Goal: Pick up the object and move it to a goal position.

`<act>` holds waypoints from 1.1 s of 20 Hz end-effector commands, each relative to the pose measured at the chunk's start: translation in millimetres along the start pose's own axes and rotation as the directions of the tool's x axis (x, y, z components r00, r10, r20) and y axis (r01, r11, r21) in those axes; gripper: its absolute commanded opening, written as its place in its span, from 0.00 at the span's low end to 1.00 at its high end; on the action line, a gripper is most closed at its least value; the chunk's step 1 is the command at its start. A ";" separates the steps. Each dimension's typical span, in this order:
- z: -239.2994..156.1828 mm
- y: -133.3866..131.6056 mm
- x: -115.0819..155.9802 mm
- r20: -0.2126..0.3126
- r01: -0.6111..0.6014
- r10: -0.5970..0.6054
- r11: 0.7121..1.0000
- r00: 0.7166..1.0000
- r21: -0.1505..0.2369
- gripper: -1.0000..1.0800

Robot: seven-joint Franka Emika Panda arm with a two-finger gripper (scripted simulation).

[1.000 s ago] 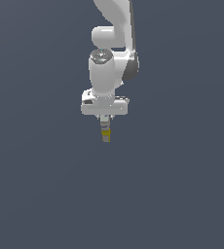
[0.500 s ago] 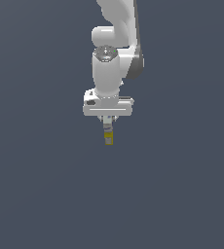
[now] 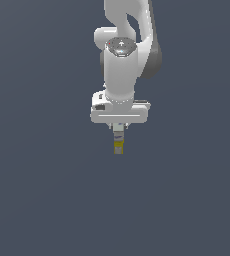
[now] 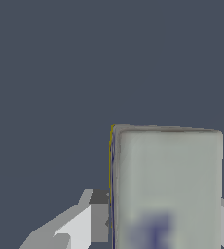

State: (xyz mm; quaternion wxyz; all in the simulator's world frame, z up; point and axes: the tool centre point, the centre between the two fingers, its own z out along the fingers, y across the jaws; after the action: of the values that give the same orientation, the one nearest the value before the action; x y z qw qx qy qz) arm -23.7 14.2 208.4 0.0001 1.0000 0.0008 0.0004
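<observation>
Between the closed jaws, box (image 3: 118,141) hanging upright, yellow end down

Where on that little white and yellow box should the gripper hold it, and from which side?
On the white-grey upper part, from above, as the gripper does now. The box is narrow and hangs upright, yellow end down, so its flat long sides suit the fingers.
</observation>
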 end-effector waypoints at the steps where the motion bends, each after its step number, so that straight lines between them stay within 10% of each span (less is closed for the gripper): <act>1: -10.6 -8.7 14.2 0.000 0.000 0.000 1.000 1.000 0.000 0.00; 22: -62.0 -50.7 88.9 0.001 0.000 0.000 1.000 1.000 0.000 0.00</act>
State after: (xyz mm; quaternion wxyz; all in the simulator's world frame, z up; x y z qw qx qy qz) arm 62.7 64.0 268.7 -0.0001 1.0000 0.0007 0.0000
